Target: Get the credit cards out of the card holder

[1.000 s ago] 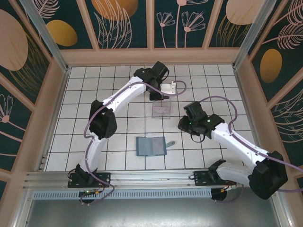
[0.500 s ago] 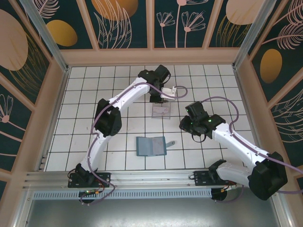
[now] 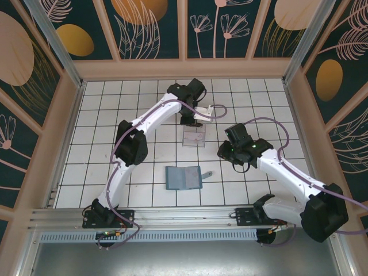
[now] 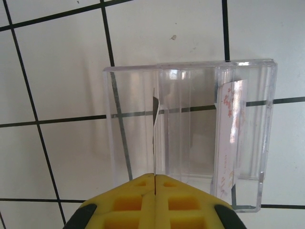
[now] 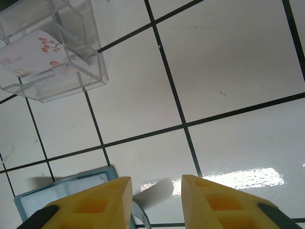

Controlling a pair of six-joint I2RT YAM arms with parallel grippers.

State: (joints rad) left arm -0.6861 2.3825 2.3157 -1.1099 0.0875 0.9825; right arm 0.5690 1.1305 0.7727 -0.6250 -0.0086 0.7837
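Note:
The teal card holder (image 3: 183, 177) lies flat on the tiled floor in front of the arms, its grey strap tab (image 3: 208, 173) pointing right. My left gripper (image 4: 155, 177) is shut on a thin credit card (image 4: 154, 138) seen edge-on, reaching into the clear plastic tray (image 4: 190, 67). A white card with red blossoms (image 4: 231, 133) stands in the tray's right slot. From above, the left gripper (image 3: 192, 119) hangs over the tray (image 3: 194, 138). My right gripper (image 5: 156, 183) is open and holds nothing, above bare tile just right of the card holder (image 5: 57, 193) and its tab (image 5: 140, 217).
The right gripper (image 3: 227, 154) hovers right of the tray. The right wrist view has the tray (image 5: 86, 81) and white card (image 5: 33, 57) at its upper left. Wooden walls enclose the white tiled floor, and a metal rail runs along the near edge.
The left arm's elbow has swung a little to the right while its gripper stays over the tray. The right arm and the card holder have not moved.

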